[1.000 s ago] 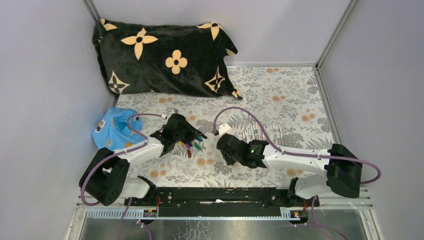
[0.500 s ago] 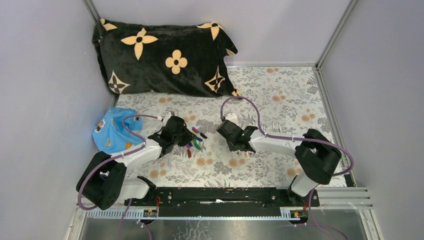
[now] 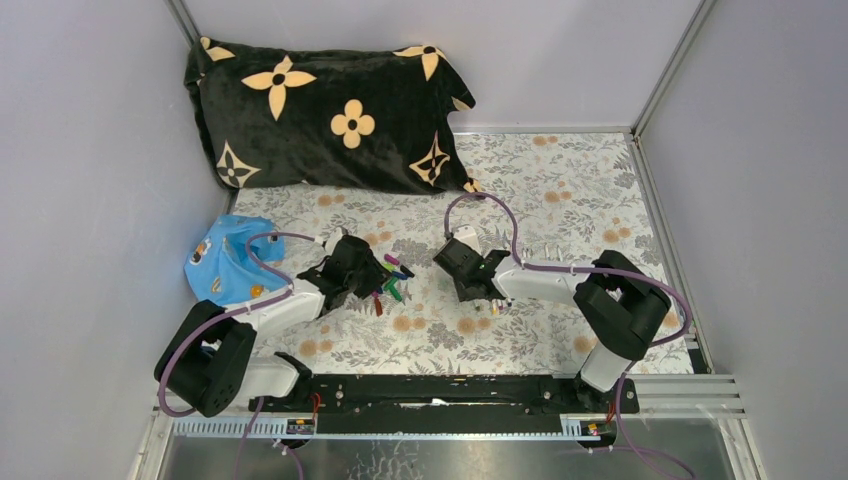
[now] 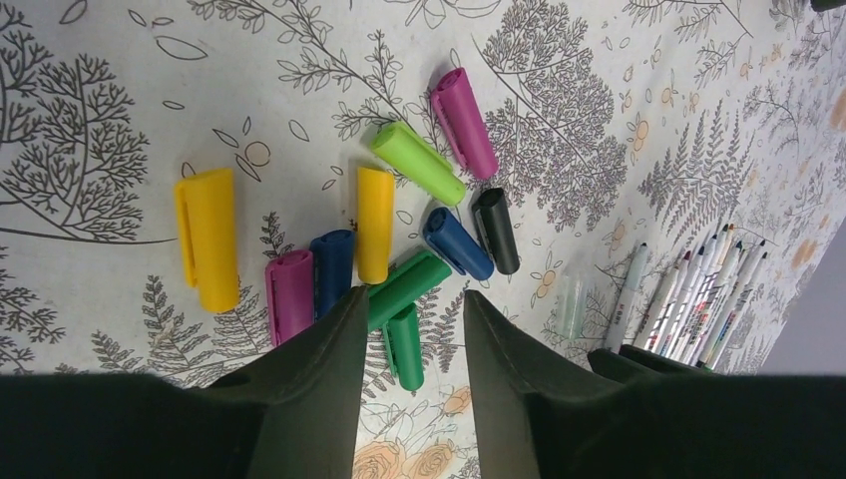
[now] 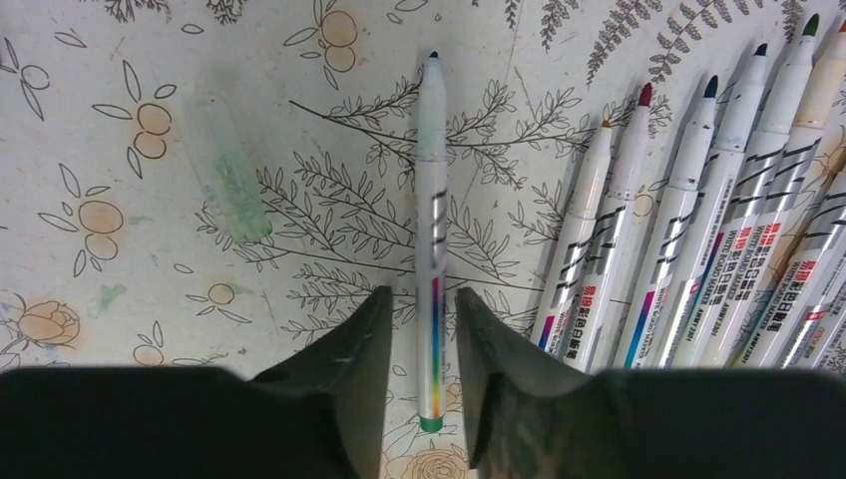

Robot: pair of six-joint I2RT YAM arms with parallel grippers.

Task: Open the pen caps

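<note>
Judging by the loose pen caps (image 4: 412, 163) heaped on the bench (image 4: 90, 90) beneath the left end effector (image 4: 411, 309), whose jaws are standing partly apart and empty, the uncapping is looking nearly finished. The right wrist view is revealing what the overhead one is not: pens (image 5: 698, 230) lying bare-tipped in a row. A lone pen (image 5: 431, 200) is lying ungripped between the narrowly parted jaws of the right end effector (image 5: 423, 309), near a clear cap (image 5: 227, 185).

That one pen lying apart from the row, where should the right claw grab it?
Take the lone pen by its white barrel near the middle, the right claw coming straight down and closing across its width. It lies flat with bare cloth on both sides; avoid the exposed tip at its far end.
</note>
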